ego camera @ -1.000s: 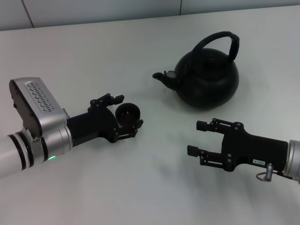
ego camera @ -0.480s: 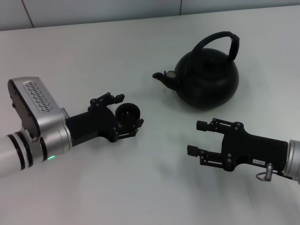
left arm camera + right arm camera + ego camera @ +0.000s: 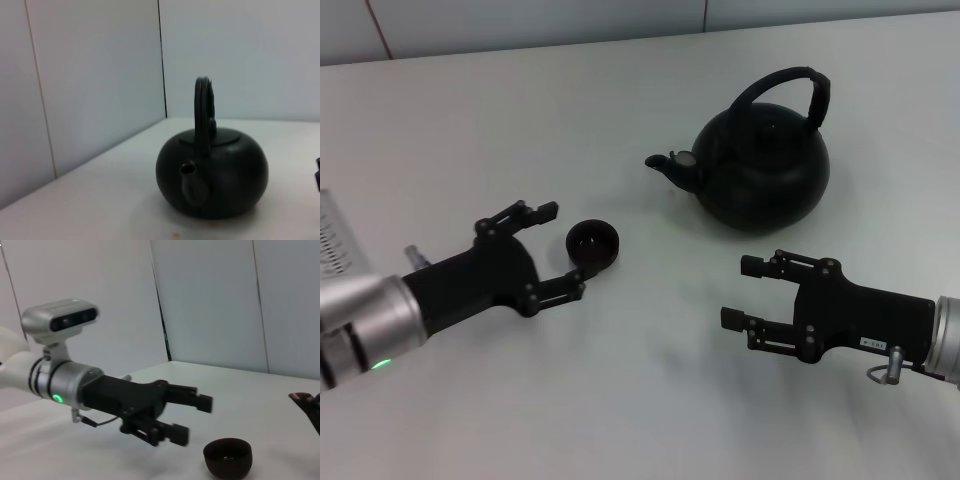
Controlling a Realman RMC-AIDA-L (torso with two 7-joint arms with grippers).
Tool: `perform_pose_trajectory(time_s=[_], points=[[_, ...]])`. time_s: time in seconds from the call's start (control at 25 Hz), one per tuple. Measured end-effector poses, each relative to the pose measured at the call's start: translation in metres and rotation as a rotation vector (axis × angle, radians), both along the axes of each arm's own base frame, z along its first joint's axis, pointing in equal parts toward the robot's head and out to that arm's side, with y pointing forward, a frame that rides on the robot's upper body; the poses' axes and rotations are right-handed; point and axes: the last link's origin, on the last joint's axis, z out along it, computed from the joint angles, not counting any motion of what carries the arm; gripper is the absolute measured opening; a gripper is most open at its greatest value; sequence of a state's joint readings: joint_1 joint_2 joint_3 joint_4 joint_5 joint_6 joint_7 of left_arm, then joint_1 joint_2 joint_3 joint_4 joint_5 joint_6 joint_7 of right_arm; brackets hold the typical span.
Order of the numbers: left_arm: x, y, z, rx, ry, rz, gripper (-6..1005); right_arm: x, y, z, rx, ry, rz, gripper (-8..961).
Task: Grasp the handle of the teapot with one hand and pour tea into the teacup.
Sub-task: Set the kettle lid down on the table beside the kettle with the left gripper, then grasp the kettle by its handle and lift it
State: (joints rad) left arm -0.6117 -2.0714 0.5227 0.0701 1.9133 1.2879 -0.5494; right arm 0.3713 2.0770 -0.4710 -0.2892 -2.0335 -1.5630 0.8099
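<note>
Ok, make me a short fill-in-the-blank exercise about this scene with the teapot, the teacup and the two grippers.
1. The left gripper is open and the teacup stands just beyond its ____.
2. The teapot stands on the table with its spout pointing toward the robot's ____ side.
3. The handle arches over the teapot's ____.
4. The right gripper is open and holds ____.

Missing words: fingertips; left; lid; nothing
</note>
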Motion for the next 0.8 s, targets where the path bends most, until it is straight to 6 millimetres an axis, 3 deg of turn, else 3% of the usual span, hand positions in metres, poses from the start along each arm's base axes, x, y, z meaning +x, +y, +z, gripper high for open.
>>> perform_pose_trajectory(time_s=[0.2,0.36,0.4,0.8], points=[[-0.015,-0.017,0.016,0.024,-0.043,-0.005,862,0.000,0.001,0.000,0.002,0.000,0.001,728],[-0.018,-0.021,0.020,0.033,-0.051,-0.001,862,-0.001,0.001,0.001,0.003,0.000,0.003,728],[-0.031,-0.034,0.034,0.063,-0.067,0.010,862,-0.001,0.002,0.001,0.004,-0.001,0.003,728],[-0.044,-0.049,0.049,0.083,-0.064,0.003,862,0.001,0.001,0.000,0.007,-0.006,0.001,728]])
